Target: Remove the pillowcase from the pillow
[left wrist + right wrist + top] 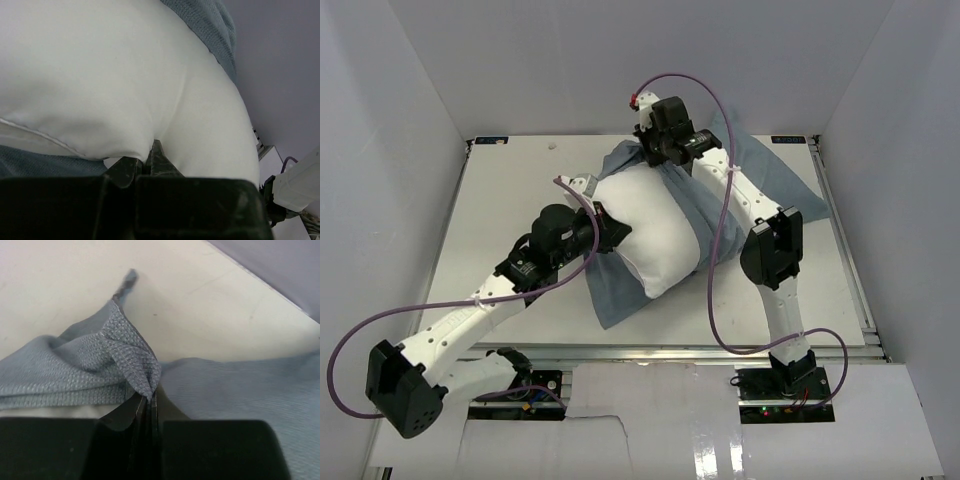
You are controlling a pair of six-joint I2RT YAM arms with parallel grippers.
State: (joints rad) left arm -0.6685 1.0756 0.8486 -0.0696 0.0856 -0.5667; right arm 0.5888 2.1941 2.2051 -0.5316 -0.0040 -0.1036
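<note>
Clamping a fold of the soft grey-blue cloth pillowcase [125, 360] at far side of tabletop [510, 200], right tool [149, 401] is holding firm; left tool [150, 156] is pinching the puffy white pillow [645, 225], approx. half uncovered.

The top camera looked down from high behind the left pincer [609, 234] and right pincer [641, 152] over the whole surface [500, 200]. Each wrist camera sat close behind its own tips, pillow [100, 75] filling the left view and pillowcase [65, 375] the right; both showed overhead too.

The pillow [650, 228] is plain white, the pillowcase [620, 296] grey-blue with a fine woven texture.
</note>
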